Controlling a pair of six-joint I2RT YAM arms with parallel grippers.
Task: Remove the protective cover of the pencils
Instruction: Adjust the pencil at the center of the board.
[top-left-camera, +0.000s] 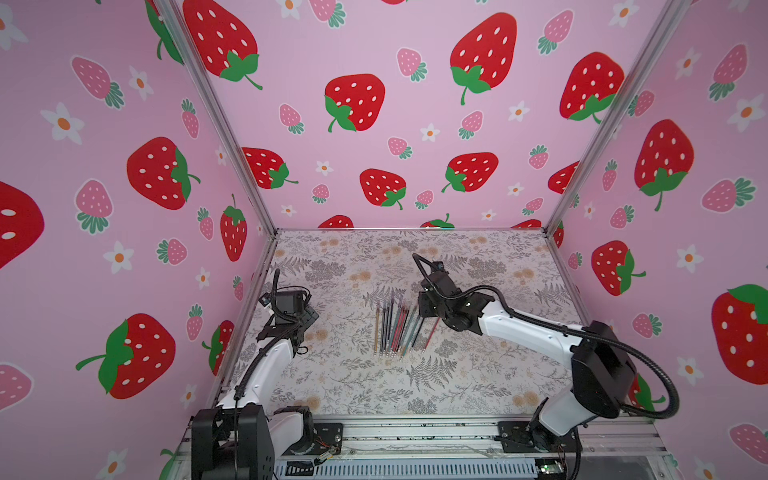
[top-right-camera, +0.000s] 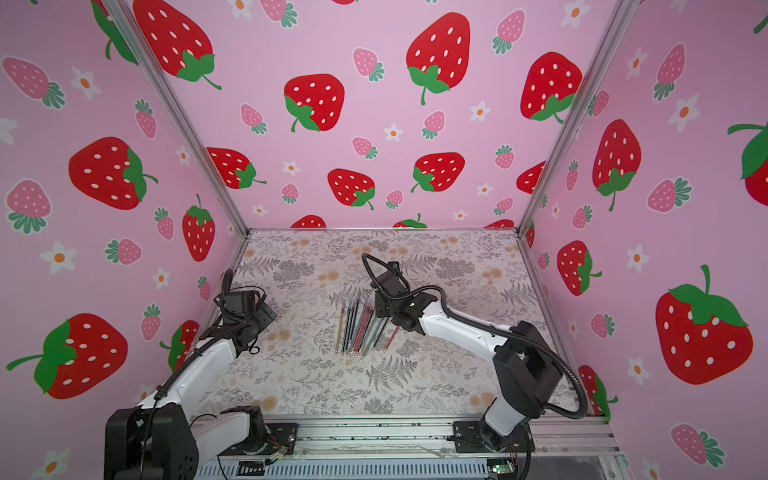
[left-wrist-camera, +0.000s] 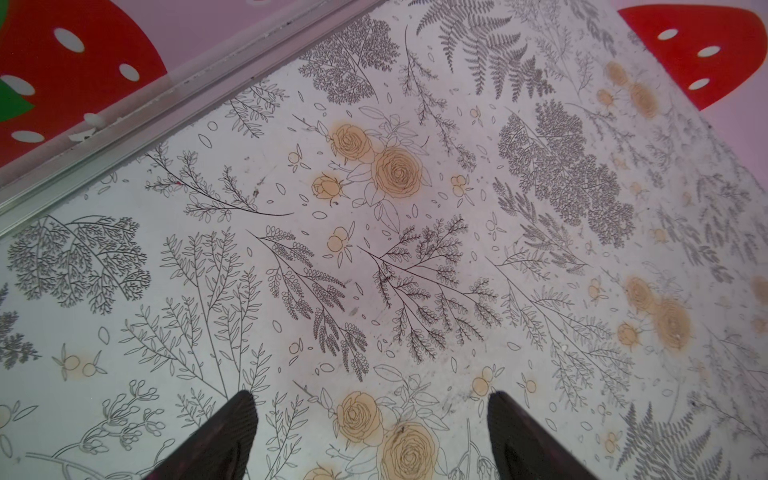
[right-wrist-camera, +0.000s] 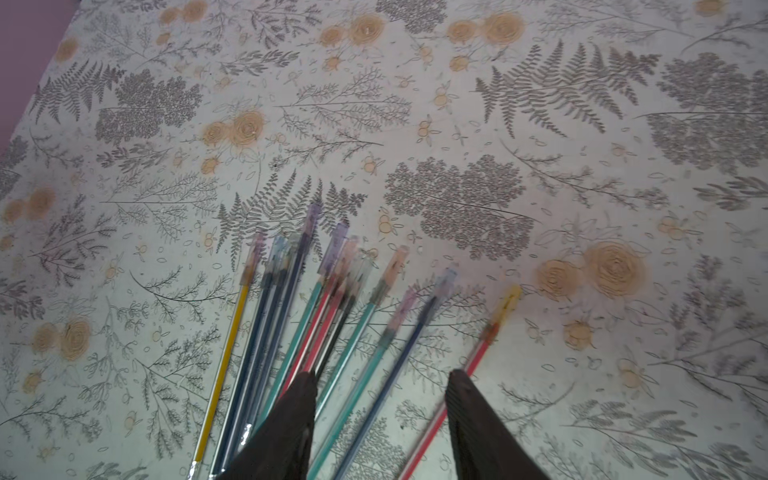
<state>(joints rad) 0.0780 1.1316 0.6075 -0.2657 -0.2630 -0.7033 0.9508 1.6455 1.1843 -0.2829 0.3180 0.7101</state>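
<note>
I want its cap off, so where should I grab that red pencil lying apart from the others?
Probably mid-shaft, from straight above, jaws across the red pencil: it lies flat with a gap either side, and its yellow cap stays free to pull.

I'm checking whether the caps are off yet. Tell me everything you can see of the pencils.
The pencils are about a dozen thin sticks, yellow, dark blue, teal, red and black, lying flat in a loose fan on the floral table. Their far tips wear translucent tinted caps, none visibly off. One red pencil lies apart from the bunch. The open right tool hangs over them, astride a teal and a blue one; it isn't touching them.
</note>
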